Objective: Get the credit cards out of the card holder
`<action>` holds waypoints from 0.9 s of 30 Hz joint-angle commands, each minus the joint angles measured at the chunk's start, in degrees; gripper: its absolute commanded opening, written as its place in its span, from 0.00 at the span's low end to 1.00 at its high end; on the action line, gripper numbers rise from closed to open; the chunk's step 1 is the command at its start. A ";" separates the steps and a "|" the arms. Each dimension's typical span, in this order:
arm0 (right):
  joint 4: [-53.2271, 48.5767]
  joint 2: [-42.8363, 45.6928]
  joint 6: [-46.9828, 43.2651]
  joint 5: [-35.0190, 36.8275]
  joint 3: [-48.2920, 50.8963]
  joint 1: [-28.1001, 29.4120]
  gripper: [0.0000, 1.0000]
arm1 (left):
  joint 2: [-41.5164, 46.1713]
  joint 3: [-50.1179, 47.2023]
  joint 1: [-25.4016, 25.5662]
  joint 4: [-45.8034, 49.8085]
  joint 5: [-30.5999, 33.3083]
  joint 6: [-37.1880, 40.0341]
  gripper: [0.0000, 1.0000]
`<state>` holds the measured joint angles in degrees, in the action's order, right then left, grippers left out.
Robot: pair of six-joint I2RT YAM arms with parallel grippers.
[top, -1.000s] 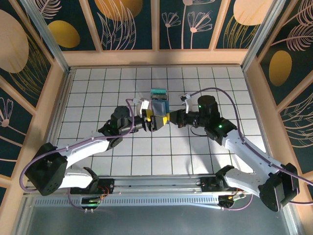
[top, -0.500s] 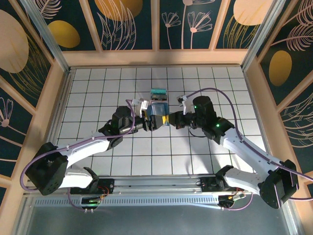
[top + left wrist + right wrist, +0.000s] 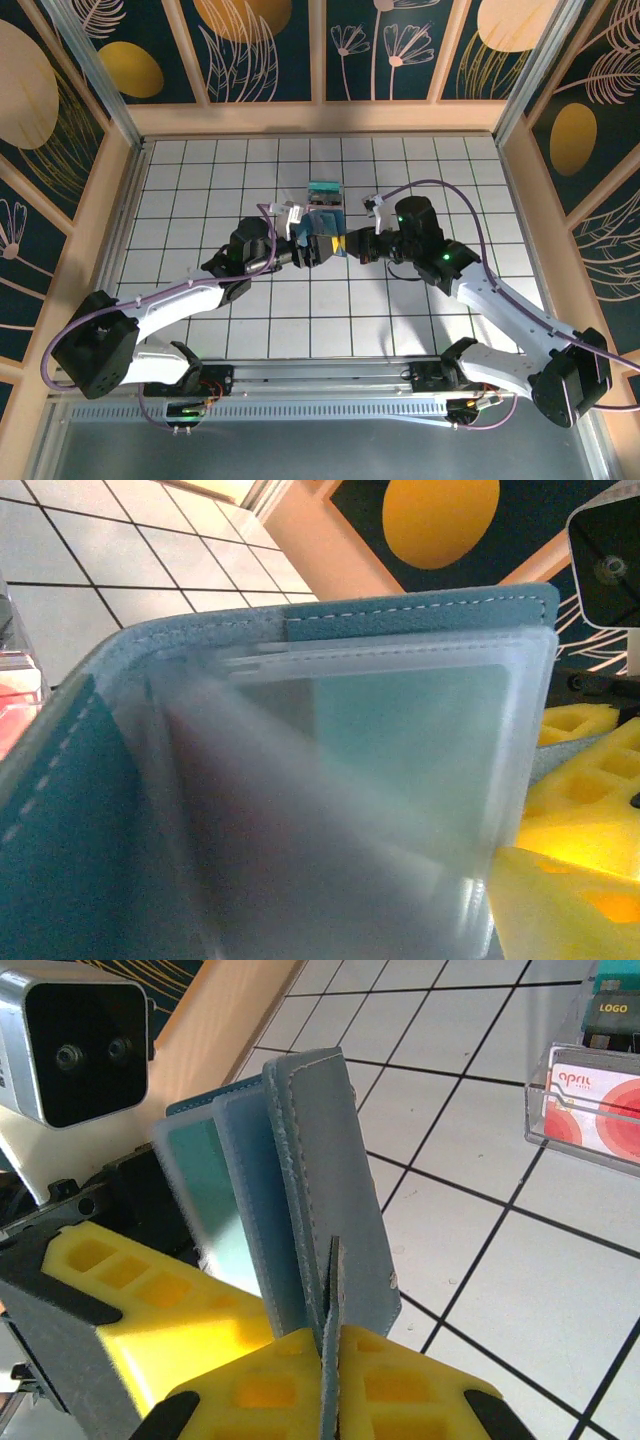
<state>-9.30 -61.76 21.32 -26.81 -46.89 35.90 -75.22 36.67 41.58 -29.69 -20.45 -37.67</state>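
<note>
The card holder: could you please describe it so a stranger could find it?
At the centre of the tiled table, the card holder is pinched in the right gripper. Unlike the teal card beyond it, it is slate-blue and stitched.

**The card holder [image 3: 322, 1185] at the middle of the table [image 3: 200, 180]**

It stands upright between the left gripper [image 3: 311, 250] and the right gripper [image 3: 347, 243]. Behind it, on the table, a card [image 3: 600, 1110] sits in a stand [image 3: 533, 1095].

arms [image 3: 170, 310] white shells, black joints | cables [image 3: 432, 181] purple | end effector pads [image 3: 120, 1290] yellow, gridded
</note>
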 commanded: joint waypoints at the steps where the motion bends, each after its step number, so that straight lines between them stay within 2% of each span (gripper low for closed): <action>1: 1.87 1.03 -0.75 0.18 -2.08 0.47 0.00 | 1.53 0.97 0.17 0.34 0.43 0.23 0.77; 3: 2.19 0.77 -0.76 0.11 -2.13 0.42 0.00 | 1.65 0.95 0.11 0.37 0.49 0.18 0.71; 6: 2.84 0.42 -0.67 -0.08 -1.97 0.40 0.00 | 1.85 1.03 0.13 0.68 0.75 0.18 0.69; 11: 3.33 0.28 -0.64 -0.11 -1.56 0.35 0.00 | 2.15 0.86 0.13 0.95 0.91 0.22 0.71; 17: 3.65 0.24 -0.58 0.09 -0.99 0.26 0.00 | 2.49 0.59 0.14 -0.20 -0.41 0.00 0.85; 23: 4.33 0.27 -0.32 -0.56 -0.88 0.31 0.00 | 2.11 0.68 0.15 -0.24 -0.27 -0.05 0.85; 27: 4.88 0.28 -0.01 -1.14 -0.61 0.27 0.00 | 1.67 0.84 0.09 -0.42 -0.34 -0.33 0.78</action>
<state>-8.73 -61.78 21.32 -27.03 -46.89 35.90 -74.13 36.64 41.58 -28.67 -20.32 -37.80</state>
